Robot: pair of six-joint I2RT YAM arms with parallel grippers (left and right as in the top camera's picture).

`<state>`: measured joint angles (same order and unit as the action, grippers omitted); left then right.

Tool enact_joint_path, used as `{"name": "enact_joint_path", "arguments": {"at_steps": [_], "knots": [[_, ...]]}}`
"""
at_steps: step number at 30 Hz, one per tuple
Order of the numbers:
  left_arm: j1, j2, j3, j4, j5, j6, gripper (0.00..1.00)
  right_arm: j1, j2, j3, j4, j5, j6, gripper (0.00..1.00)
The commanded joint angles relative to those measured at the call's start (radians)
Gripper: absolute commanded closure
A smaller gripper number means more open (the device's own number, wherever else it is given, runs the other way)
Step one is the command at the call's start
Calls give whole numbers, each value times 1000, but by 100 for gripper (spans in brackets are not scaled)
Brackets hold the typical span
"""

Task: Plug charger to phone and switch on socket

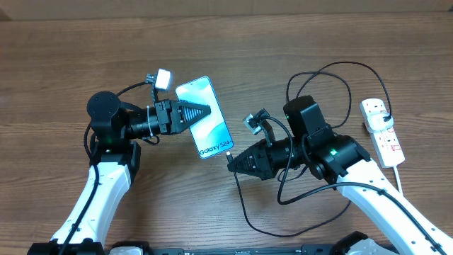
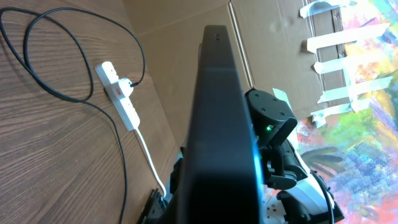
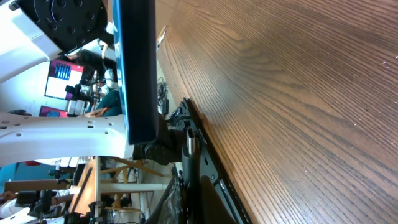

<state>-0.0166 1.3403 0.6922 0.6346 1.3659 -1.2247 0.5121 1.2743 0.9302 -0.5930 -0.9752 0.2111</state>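
My left gripper [image 1: 204,112] is shut on the phone [image 1: 212,136], gripping its long left edge; the blue-teal "Galaxy" screen faces up. In the left wrist view the phone [image 2: 217,124] is a dark edge-on slab that hides the jaws. My right gripper [image 1: 231,162] is shut on the charger's connector end, just right of the phone's lower end. The black charger cable [image 1: 241,202] loops back to the white socket [image 1: 386,138] at the far right. In the right wrist view the connector tip [image 3: 188,142] points at the phone's end [image 3: 138,62], with a small gap between them.
The charger's plug sits in the socket's far outlet [image 1: 375,113]. The socket [image 2: 118,93] and a cable loop [image 2: 123,168] lie on the wooden table. A cardboard wall [image 2: 186,37] stands behind the table. The socket's thick white cord [image 1: 398,177] runs toward the front edge.
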Motion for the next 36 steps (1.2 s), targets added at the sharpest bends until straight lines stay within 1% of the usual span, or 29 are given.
{"name": "enact_joint_path", "arguments": {"at_steps": [1, 5, 13, 23, 31, 36], "knots": [[12, 6, 11, 5, 14, -2, 96, 6, -16, 44, 25, 3, 6, 96], [10, 10, 11, -10, 14, -2, 96, 6, -16, 47, 63, 3, 7, 96], [10, 10, 11, -10, 8, 17, 96, 6, -16, 47, 62, 7, 45, 96], [10, 10, 11, -10, 2, 13, 96, 6, -16, 47, 87, 32, 51, 96], [10, 10, 11, -10, -40, 21, 96, 76, -16, 47, 51, 23, 51, 96], [10, 10, 11, -10, -31, 34, 96, 90, -16, 47, 54, 25, 51, 96]]}}
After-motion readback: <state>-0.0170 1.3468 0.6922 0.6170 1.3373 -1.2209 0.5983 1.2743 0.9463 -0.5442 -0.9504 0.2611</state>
